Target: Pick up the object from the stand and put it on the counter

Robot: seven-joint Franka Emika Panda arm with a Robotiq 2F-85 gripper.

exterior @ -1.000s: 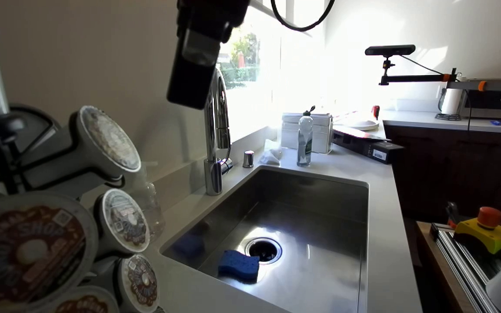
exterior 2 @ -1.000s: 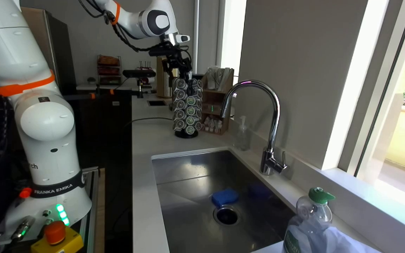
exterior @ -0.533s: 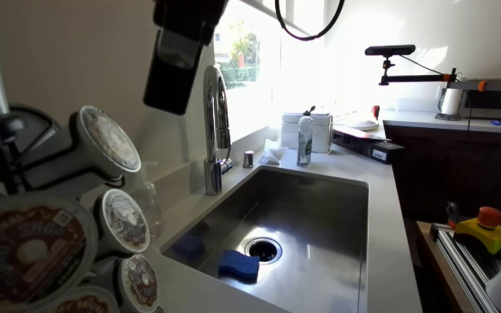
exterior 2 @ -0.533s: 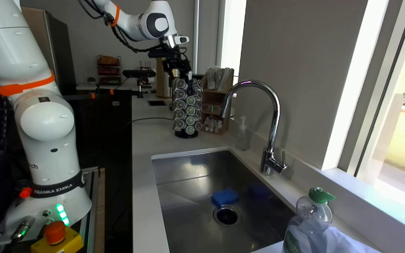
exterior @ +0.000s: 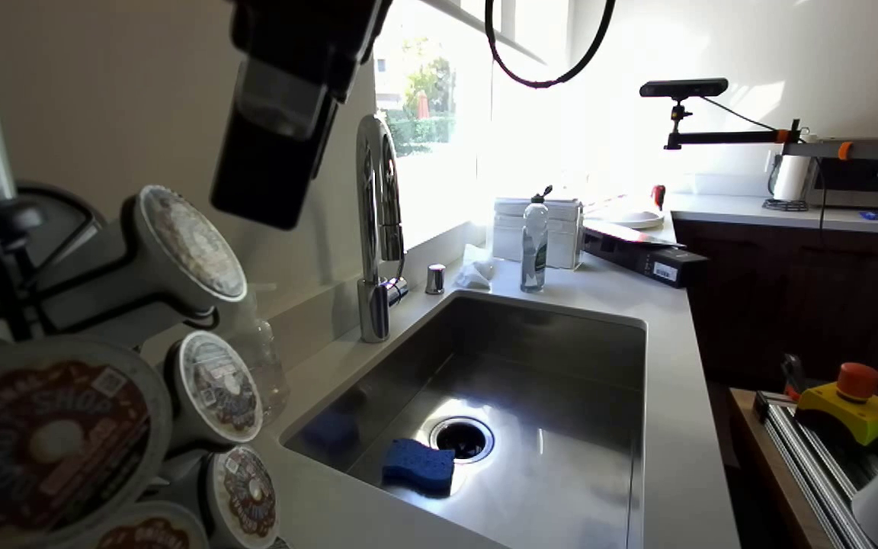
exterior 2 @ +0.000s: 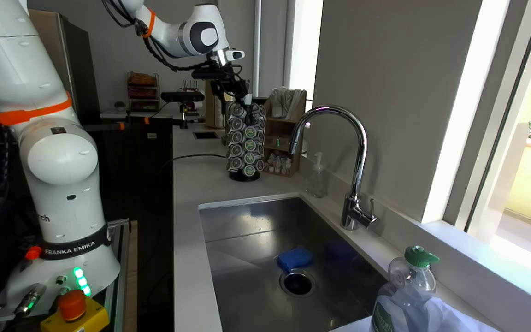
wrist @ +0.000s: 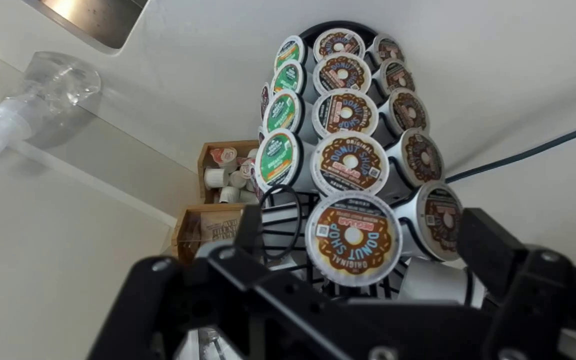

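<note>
The stand is a tall black wire pod carousel; its round base shows in the wrist view (wrist: 338,26) and in an exterior view (exterior 2: 244,177). It holds several coffee pods. A brown-lidded Donut Shop pod (wrist: 353,239) sits at the top, facing the wrist camera. My gripper (wrist: 368,237) is open and empty, one finger on each side of this pod in the picture, without visible contact. The right finger overlaps a neighbouring pod (wrist: 443,220); I cannot tell whether they touch. In both exterior views the gripper (exterior 2: 232,94) (exterior: 264,168) is above or beside the stand's top. The pale counter (exterior 2: 194,184) surrounds the sink.
The steel sink (exterior 2: 238,276) holds a blue sponge (exterior 2: 295,259). A chrome faucet (exterior 2: 360,152) rises beside it. A clear pump bottle (wrist: 58,87) and a wooden organizer (wrist: 188,225) stand near the carousel. A cable (wrist: 528,156) runs along the counter. An empty wire ring (wrist: 298,220) is beside the top pod.
My gripper has moved down and to the left in both exterior views, closer to the stand's top. The pods and stand have not moved.
</note>
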